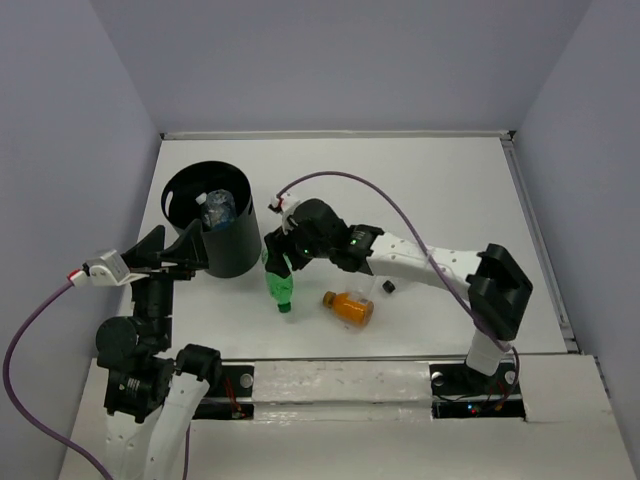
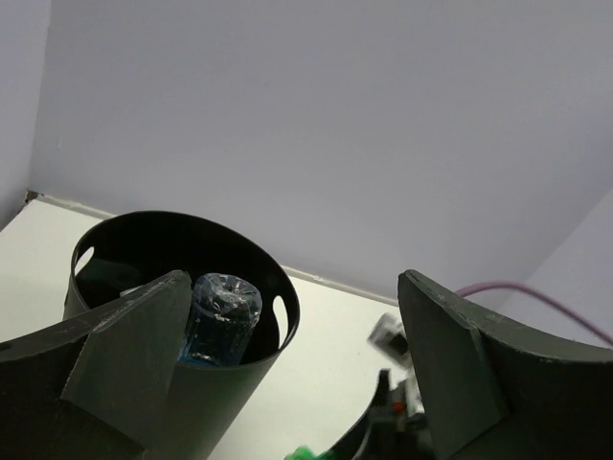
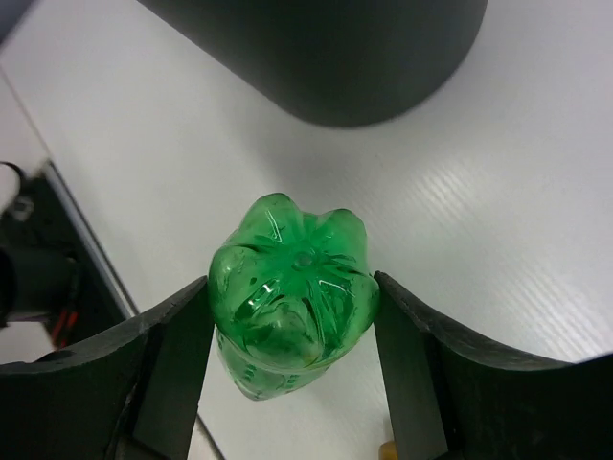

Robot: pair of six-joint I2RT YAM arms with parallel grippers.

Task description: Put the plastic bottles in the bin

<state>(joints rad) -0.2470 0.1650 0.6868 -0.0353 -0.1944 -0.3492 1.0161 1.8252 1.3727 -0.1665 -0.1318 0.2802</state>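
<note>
Step in hand: by my judgement, I am securing the green bottle (image 3: 292, 316) for the carry to the bin (image 1: 172, 200).
Left gripper (image 2: 297, 374): I am holding my fingers spread wide with nothing between them, hovering just beside the bin's near-left wall.
Left gripper, advice: I am judging it best to keep this hand out of the rim's opening while the other arm comes over.
Bin: it is standing upright on the table (image 1: 450, 190), to the left of centre.
Clear bottle (image 2: 220, 321): it is resting inside the bin, one end pointing up.
Green bottle, location: it is sitting just right of the bin's foot, base toward my right wrist camera; I cannot tell whether it is off the table.
Right gripper (image 3: 292, 335): I am pressing my two fingers (image 3: 177, 345) against opposite sides of the green bottle, near its base.
Grip, advice: the thin plastic is likely to flex, so I am favouring a steady squeeze, a lift straight up above the rim, then a release over the middle of the opening.
Orange bottle (image 1: 349, 307): it is lying on its side, near the green one and apart from it; probably the next pick.
Left arm, pose: I am rising from the base and pointing the wrist toward the bin.
Right arm, pose: I am reaching from the right base far across to the left, wrist angled down.
</note>
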